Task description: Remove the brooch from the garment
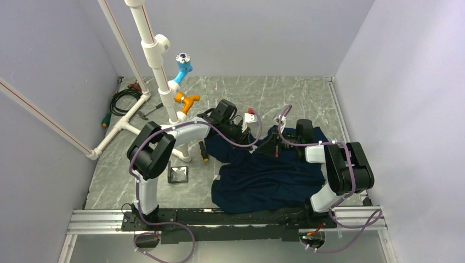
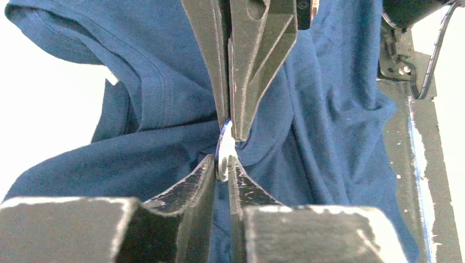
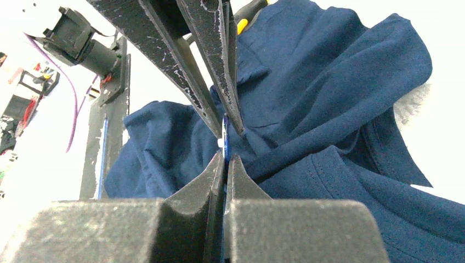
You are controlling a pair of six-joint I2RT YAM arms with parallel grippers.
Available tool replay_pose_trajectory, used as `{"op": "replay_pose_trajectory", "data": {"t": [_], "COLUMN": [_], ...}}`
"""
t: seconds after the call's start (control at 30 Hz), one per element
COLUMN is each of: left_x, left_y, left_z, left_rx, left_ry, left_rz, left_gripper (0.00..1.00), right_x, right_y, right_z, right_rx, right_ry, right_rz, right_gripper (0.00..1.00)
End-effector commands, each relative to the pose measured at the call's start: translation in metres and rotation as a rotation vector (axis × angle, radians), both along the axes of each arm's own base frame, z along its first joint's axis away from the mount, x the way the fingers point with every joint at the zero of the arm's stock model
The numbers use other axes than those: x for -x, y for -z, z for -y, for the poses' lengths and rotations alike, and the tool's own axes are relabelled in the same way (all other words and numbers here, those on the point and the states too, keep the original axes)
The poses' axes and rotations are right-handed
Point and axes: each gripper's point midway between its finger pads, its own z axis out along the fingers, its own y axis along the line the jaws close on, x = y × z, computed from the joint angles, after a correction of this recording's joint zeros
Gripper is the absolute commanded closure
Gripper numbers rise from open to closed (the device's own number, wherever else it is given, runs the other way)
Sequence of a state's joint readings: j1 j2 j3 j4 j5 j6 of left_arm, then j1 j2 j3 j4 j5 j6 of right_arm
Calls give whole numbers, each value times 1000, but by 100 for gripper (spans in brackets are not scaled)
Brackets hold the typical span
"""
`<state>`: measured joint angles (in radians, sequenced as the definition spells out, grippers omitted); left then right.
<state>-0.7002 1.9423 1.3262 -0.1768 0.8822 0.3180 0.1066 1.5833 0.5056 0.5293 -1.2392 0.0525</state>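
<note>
The garment (image 1: pixel 263 178), a dark navy T-shirt, lies crumpled between the two arms, with a fold pulled up where the grippers meet. The brooch (image 2: pixel 224 152) shows edge-on as a small pale disc against that cloth; in the right wrist view the brooch (image 3: pixel 225 137) is a thin blue sliver. My left gripper (image 2: pixel 222 164) is slightly open around its lower rim. Opposite it, my right gripper (image 3: pixel 225 160) is shut on the same disc. From above, the left gripper (image 1: pixel 255 141) and the right gripper (image 1: pixel 273 147) stand tip to tip over the shirt; the brooch is hidden there.
A white pipe frame (image 1: pixel 159 71) with a light-blue fitting (image 1: pixel 183 67) and an orange fitting (image 1: pixel 186 101) stands at the back left. A small dark square object (image 1: pixel 178 175) and a yellow-ended tool (image 1: pixel 204 150) lie left of the shirt. Coiled cable (image 1: pixel 123 101) sits far left.
</note>
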Motion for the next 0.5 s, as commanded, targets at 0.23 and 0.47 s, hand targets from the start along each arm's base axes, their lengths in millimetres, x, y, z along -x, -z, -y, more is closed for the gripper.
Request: {"op": "replay_pose_trajectory", "data": {"t": [0.23, 0.47], "left_x": [-17, -14], "left_y": [-30, -27], "left_z": [9, 13], "left_rx": [108, 100], "left_ry": [-118, -137], "left_rz": [134, 105], "left_gripper": [49, 49], "right_x": [-13, -16], "right_y": [-4, -3], "right_z": [5, 7], "right_rx": [-19, -18], "right_ry": [31, 47], "right_rz": [-6, -21], "right_gripper": [100, 100]}}
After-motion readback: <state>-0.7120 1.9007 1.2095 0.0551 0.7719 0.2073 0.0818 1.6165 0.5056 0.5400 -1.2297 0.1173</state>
